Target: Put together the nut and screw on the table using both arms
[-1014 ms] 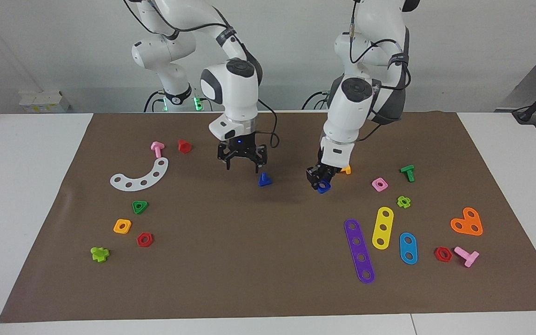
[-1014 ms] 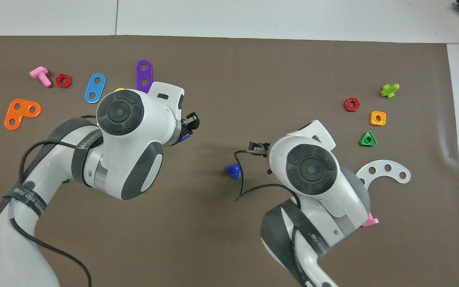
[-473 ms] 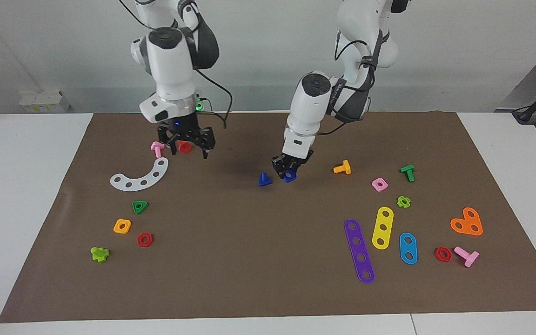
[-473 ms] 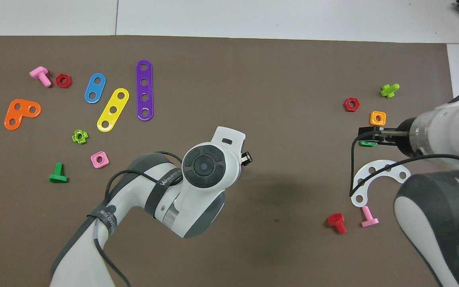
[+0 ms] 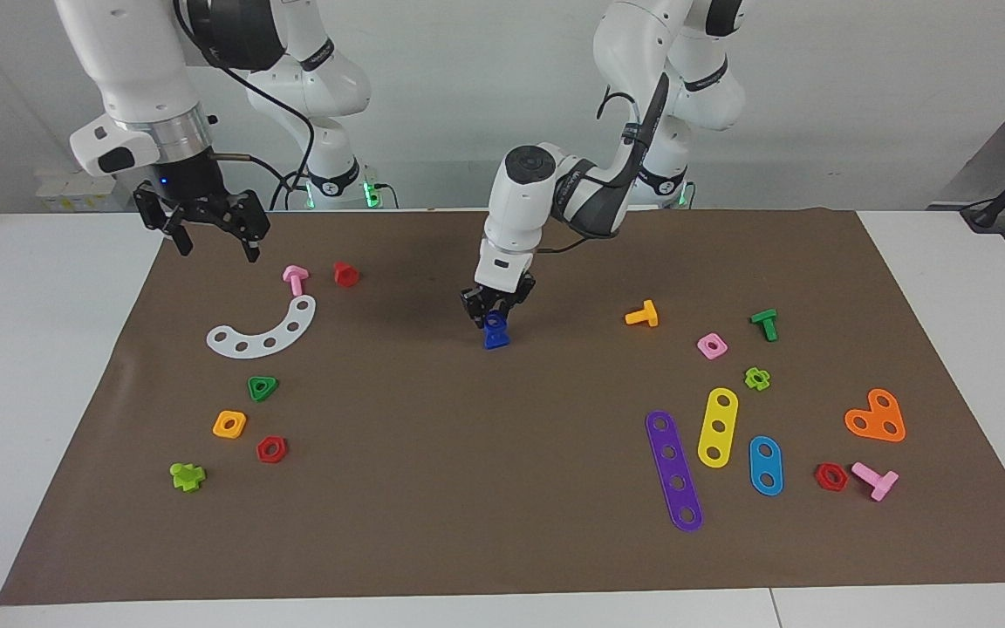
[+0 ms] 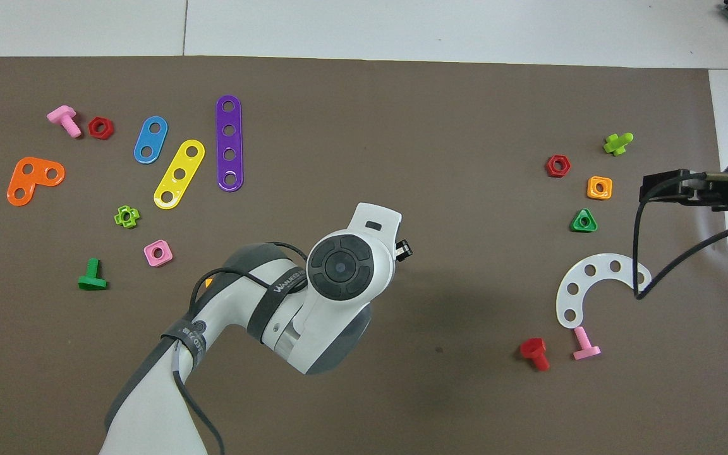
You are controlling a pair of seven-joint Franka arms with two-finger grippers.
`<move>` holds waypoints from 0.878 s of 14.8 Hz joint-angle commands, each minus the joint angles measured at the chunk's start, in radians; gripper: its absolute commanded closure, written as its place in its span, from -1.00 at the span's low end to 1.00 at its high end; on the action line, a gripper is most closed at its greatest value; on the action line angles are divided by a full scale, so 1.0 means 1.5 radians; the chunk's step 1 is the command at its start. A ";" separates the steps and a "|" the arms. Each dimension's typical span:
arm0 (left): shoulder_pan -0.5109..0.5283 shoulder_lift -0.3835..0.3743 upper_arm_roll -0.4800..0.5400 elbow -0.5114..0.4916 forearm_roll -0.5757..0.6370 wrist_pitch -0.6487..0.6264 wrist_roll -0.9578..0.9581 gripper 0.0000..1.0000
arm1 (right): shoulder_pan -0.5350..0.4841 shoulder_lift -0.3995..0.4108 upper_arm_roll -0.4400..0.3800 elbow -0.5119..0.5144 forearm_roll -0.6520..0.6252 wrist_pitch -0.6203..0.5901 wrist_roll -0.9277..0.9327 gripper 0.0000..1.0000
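The left gripper (image 5: 495, 316), closed on the dark-blue nut (image 5: 494, 324), hangs directly above the upright screw (image 5: 495, 339) mid-table, while the right gripper (image 5: 202, 228) waits open-fingered over the mat's robot-side corner.

Left hand (image 5: 495, 316) is lowered and clamped; right hand (image 5: 202, 228) is raised, fingers spread.

We see bright, even light from above, soft shadows under the arms on the desk (image 5: 49, 366), and sharp frames.
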 commanded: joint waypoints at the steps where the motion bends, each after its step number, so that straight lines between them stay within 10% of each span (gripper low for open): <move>1: 0.001 0.009 0.003 0.013 -0.001 -0.026 0.021 1.00 | -0.030 0.021 0.009 0.037 0.032 -0.023 -0.025 -1.00; 13: -0.002 0.023 0.003 -0.022 0.012 0.007 0.050 1.00 | -0.018 -0.005 0.016 -0.003 0.028 -0.080 -0.076 -1.00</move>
